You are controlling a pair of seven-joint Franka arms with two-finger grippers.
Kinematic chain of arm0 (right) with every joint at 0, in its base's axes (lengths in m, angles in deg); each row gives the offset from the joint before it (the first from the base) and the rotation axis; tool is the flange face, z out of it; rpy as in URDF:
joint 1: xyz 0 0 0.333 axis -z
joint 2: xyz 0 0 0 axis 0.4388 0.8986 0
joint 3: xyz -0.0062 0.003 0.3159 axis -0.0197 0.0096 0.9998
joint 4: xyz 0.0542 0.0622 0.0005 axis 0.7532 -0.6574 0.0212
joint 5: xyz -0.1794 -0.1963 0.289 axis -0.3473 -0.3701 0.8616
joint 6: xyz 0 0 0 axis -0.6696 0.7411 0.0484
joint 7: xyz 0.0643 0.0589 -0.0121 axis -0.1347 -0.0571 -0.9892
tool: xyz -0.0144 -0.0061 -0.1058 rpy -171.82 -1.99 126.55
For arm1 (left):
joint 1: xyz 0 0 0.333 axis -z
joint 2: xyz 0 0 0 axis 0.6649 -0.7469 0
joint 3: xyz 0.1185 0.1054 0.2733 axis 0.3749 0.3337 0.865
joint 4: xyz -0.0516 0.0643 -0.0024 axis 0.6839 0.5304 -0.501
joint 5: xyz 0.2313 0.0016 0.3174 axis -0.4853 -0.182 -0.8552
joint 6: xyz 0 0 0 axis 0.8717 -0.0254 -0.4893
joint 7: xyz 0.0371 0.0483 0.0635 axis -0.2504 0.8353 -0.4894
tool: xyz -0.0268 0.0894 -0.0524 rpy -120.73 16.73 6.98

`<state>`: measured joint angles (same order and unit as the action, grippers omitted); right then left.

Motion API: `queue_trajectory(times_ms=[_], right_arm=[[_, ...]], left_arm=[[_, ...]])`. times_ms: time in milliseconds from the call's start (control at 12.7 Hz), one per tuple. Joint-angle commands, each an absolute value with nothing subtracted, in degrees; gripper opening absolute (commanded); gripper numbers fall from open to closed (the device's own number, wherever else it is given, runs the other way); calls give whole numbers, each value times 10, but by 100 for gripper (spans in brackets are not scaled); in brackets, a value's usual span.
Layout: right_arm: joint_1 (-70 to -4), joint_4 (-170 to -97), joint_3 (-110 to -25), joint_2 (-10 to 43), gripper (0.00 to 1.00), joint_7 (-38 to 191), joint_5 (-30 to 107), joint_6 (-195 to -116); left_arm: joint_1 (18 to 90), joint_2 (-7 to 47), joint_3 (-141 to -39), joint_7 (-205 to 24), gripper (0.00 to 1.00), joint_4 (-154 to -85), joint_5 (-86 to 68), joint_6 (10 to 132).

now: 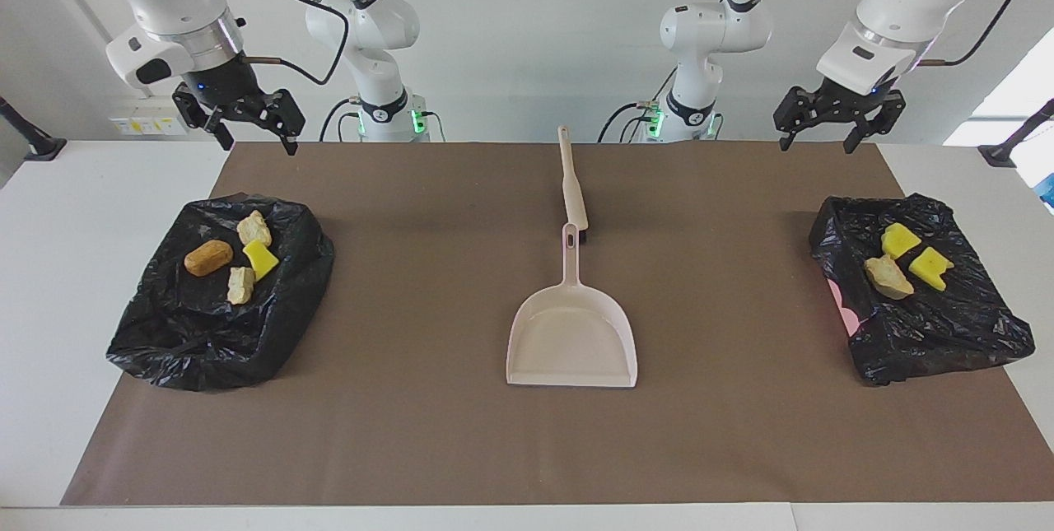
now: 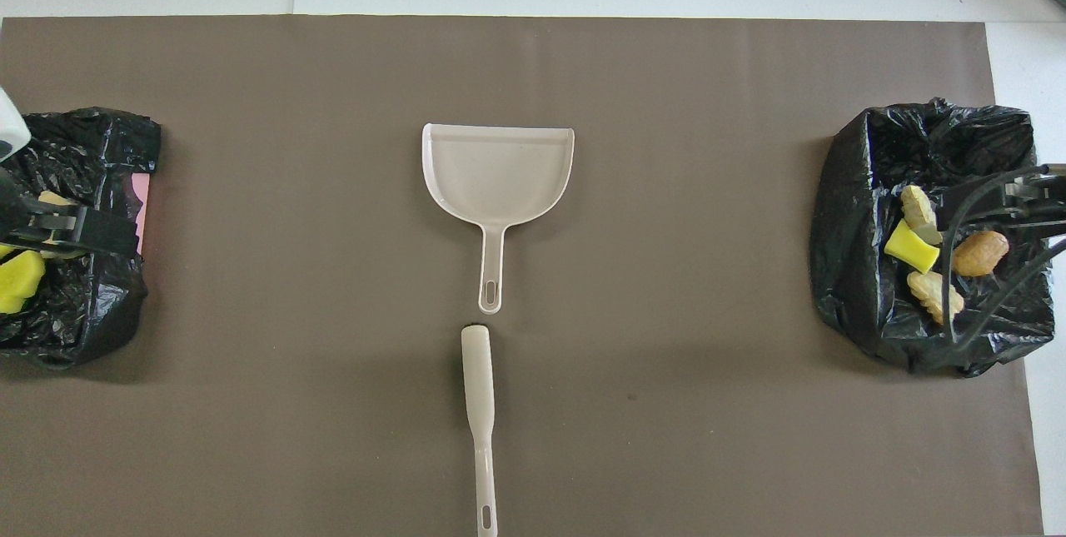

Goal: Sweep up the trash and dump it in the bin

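The trash lies in two black-bagged bins. The bin (image 1: 206, 333) at the right arm's end holds a brown pastry (image 1: 206, 257), two pale bread pieces and a yellow sponge (image 1: 260, 258). The bin (image 1: 947, 333) at the left arm's end holds two yellow sponges (image 1: 930, 267) and a bread piece (image 1: 888, 277). My left gripper (image 1: 815, 140) hangs open and empty high over that bin (image 2: 75, 320). My right gripper (image 1: 257, 144) waits open and empty high over the other bin (image 2: 866, 270).
A beige dustpan (image 1: 572, 342) lies mid-mat, its handle pointing toward the robots. The beige brush (image 1: 572, 189) lies in line with it, just nearer to the robots. A brown mat (image 1: 412, 432) covers the table between the bins.
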<state>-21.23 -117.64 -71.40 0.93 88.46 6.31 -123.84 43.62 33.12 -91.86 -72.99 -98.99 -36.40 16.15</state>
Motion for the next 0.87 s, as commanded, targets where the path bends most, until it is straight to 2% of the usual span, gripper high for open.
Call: queue_trajectory(times_ms=[0,236,788], right_arm=[[-208,-1189,-714,-3,100,872,73,-1239],[-208,-1189,-714,-3,100,872,73,-1239],[-208,-1188,-715,-3,100,872,73,-1239]], left_arm=[[430,334,-920,-723,100,-982,-364,157],[398,364,-917,-715,100,-1045,-318,211],[402,362,-917,-720,100,-1019,-319,191]])
